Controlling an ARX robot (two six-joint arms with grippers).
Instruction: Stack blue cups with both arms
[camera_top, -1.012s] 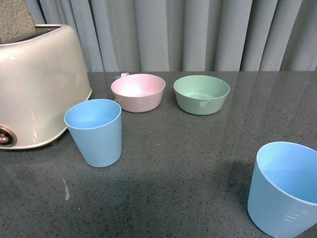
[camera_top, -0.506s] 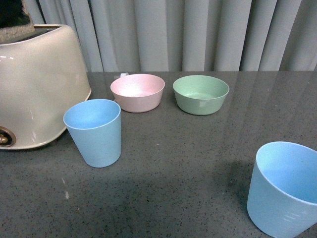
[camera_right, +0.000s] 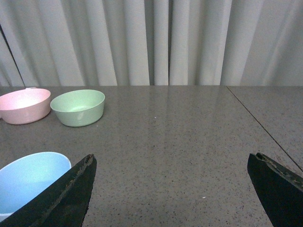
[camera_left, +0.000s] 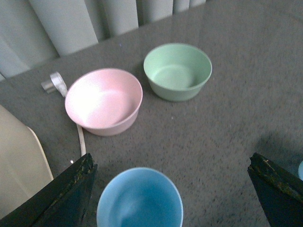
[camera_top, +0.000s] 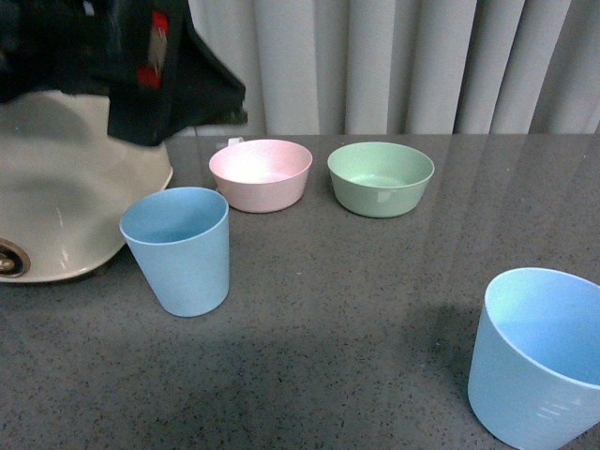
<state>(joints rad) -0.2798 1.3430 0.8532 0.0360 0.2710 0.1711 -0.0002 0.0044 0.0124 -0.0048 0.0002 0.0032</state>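
Grey desk (camera_top: 356,281), curtain (camera_top: 375,66) behind. Left tool (camera_left: 173,163) spread wide over left cup (camera_left: 139,198). Right tool (camera_right: 173,160) spread, empty, beside right cup (camera_right: 28,182). Risk: an off-centre descent could tip the left cup toward the pink bowl (camera_left: 104,101).

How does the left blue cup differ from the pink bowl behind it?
The left blue cup is tall and tapers to a narrow base; the pink bowl is low and wide. The cup stands nearer the robot, the bowl further back. Both stand upright and empty.
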